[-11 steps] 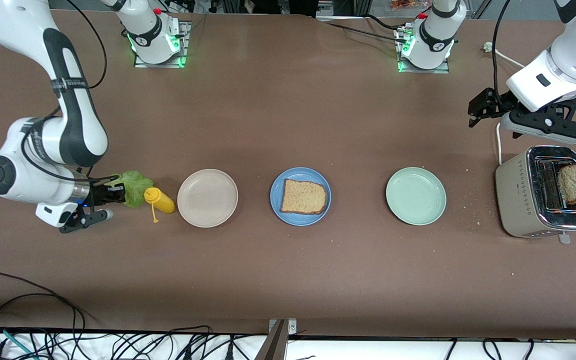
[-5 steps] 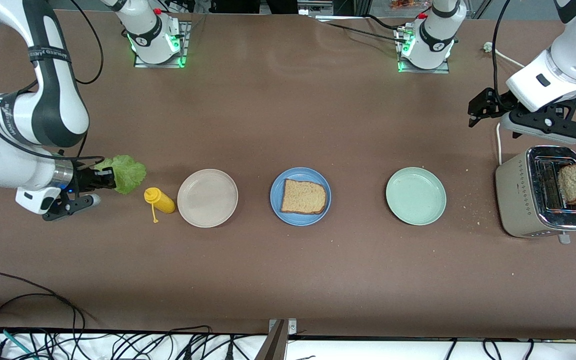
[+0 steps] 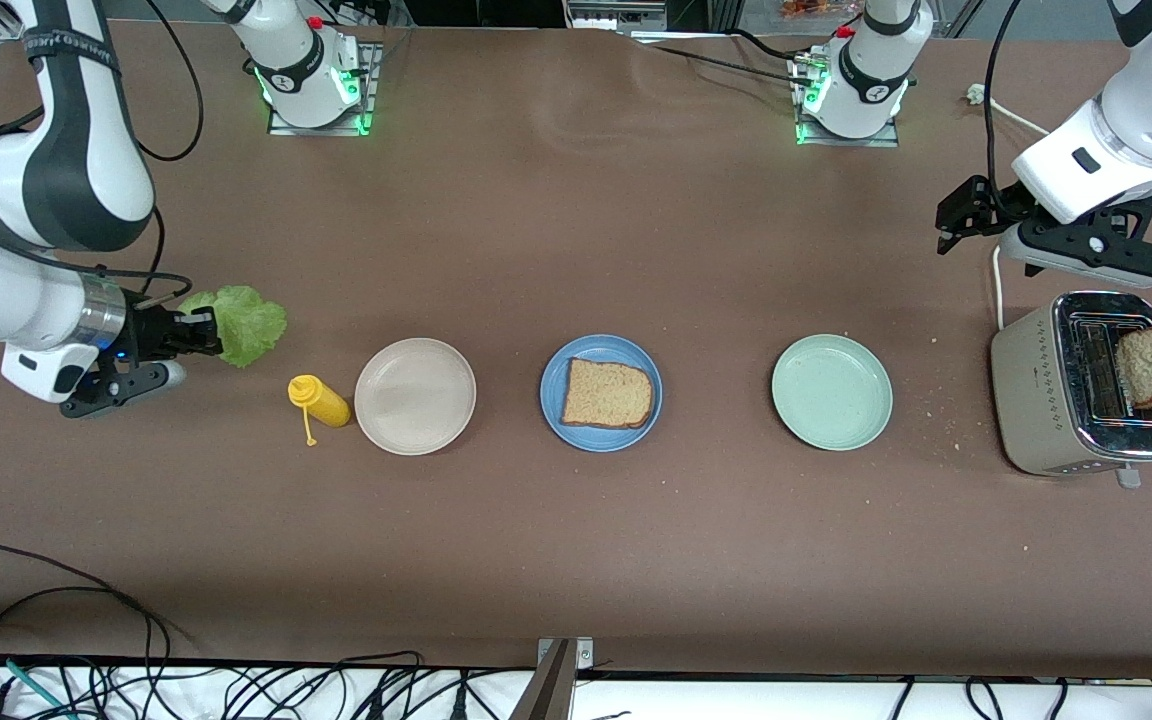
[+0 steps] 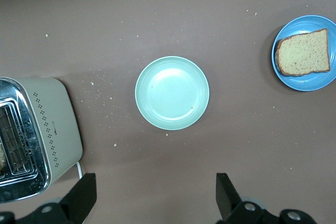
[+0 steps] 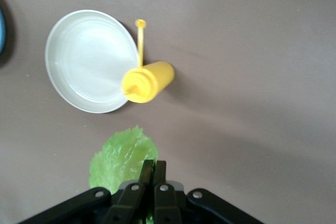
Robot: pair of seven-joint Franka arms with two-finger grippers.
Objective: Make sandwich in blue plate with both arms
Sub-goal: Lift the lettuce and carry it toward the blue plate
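Lettuce [image 3: 241, 323] hangs pinched in the right gripper [image 3: 204, 332], fingers clamped together on the leaf, up over bare table at the right arm's end, near the yellow squeeze bottle [image 3: 319, 400] lying beside the beige plate [image 3: 415, 396]. One toast slice [image 3: 607, 394] lies flat on the blue plate [image 3: 601, 346] in the middle of the row. A pale green plate [image 3: 832, 391] sits between the blue plate and the toaster [image 3: 1046, 400], where a second slice [image 3: 1148, 367] sticks up from a slot. The left gripper [image 3: 954, 217] waits in the air, fingers [image 4: 224, 195] spread wide apart, holding nothing, over the table beside the toaster
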